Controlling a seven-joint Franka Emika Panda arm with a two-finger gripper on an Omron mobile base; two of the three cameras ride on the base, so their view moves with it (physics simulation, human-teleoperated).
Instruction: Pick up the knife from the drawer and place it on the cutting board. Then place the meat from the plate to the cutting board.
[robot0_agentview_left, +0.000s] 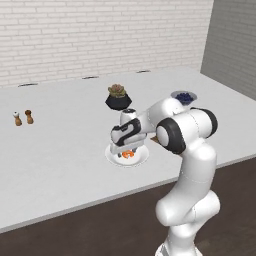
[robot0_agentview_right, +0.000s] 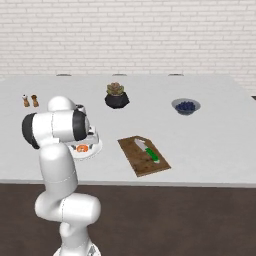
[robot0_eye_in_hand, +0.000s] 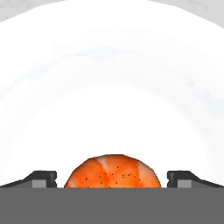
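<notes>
Place: rendered kitchen
Surface: long pale counter (robot0_agentview_right: 210, 150)
Backdrop: white brick wall (robot0_agentview_right: 130, 35) behind the counter
Kitchen signs: cutting board (robot0_agentview_right: 137, 165) with knife (robot0_agentview_right: 148, 150), plate (robot0_agentview_right: 95, 150), blue bowl (robot0_agentview_right: 185, 106), two shakers (robot0_agentview_right: 30, 100) on the counter

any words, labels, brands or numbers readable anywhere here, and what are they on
None: no readable text on anything.
The plate, meat, cutting board and knife are plain.
The blue bowl, plant pot and two shakers carry no label.
The brick wall and the robot arm show no markings.
</notes>
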